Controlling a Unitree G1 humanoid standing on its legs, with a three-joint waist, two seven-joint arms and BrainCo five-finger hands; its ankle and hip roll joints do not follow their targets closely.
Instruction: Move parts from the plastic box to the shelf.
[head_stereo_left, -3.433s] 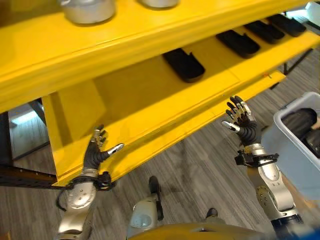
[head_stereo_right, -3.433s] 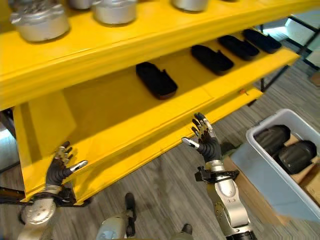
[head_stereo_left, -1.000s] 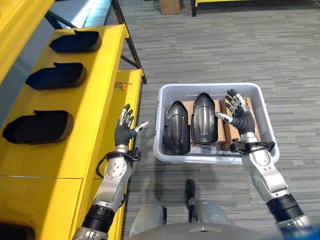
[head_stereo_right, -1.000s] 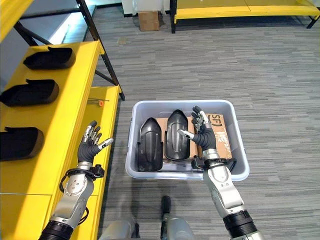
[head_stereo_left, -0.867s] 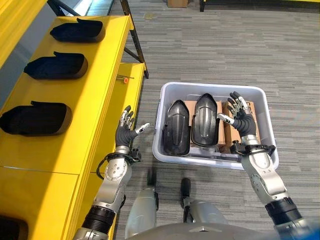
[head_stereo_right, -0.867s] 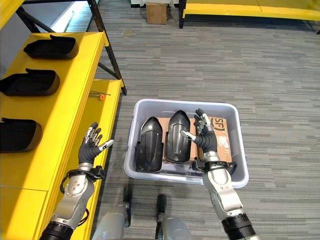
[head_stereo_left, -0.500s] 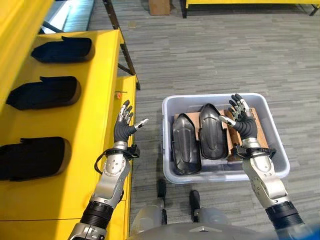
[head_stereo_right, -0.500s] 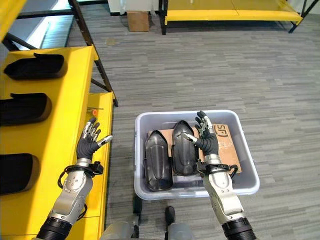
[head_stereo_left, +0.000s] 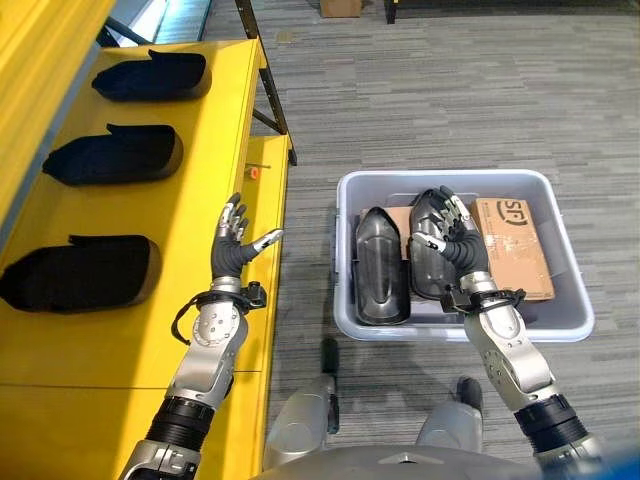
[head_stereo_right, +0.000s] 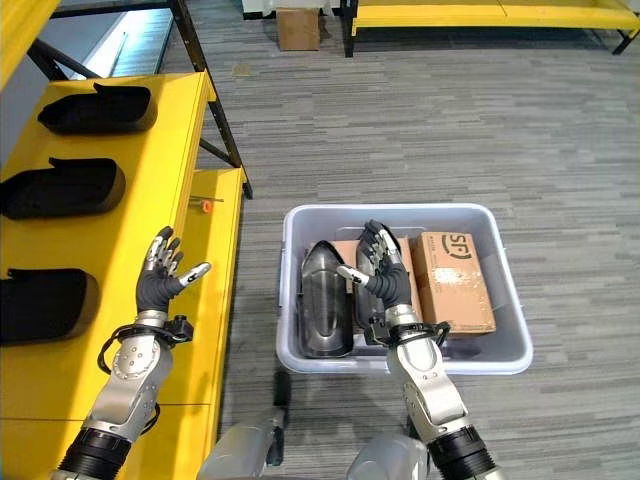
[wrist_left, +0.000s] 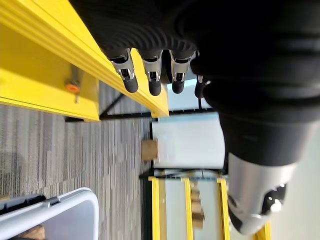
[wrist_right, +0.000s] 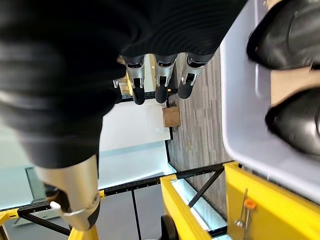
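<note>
A grey plastic box (head_stereo_left: 345, 250) stands on the floor to the right of the yellow shelf (head_stereo_left: 120, 340). Two black shell-shaped parts lie in it, one on the left (head_stereo_left: 380, 270) and one beside it (head_stereo_left: 424, 268). My right hand (head_stereo_left: 455, 245) hovers over the second part, open with fingers spread, holding nothing. Straight fingers (wrist_right: 160, 75) show in the right wrist view, with the box wall (wrist_right: 245, 125) past them. My left hand (head_stereo_left: 233, 250) is raised and open at the shelf's front edge. Three black parts (head_stereo_left: 112, 155) lie in a row on the shelf.
A brown cardboard carton (head_stereo_left: 512, 248) fills the box's right side. An orange-headed pin (head_stereo_left: 254, 172) lies on the shelf's lower ledge. A black slanted shelf leg (head_stereo_left: 265, 70) rises behind it. A second yellow rack (head_stereo_right: 480, 12) and a small carton (head_stereo_right: 298, 25) stand far across the floor.
The camera has shifted. My right hand has moved left, from over the carton to over the right-hand black part. The left hand stays raised and open.
</note>
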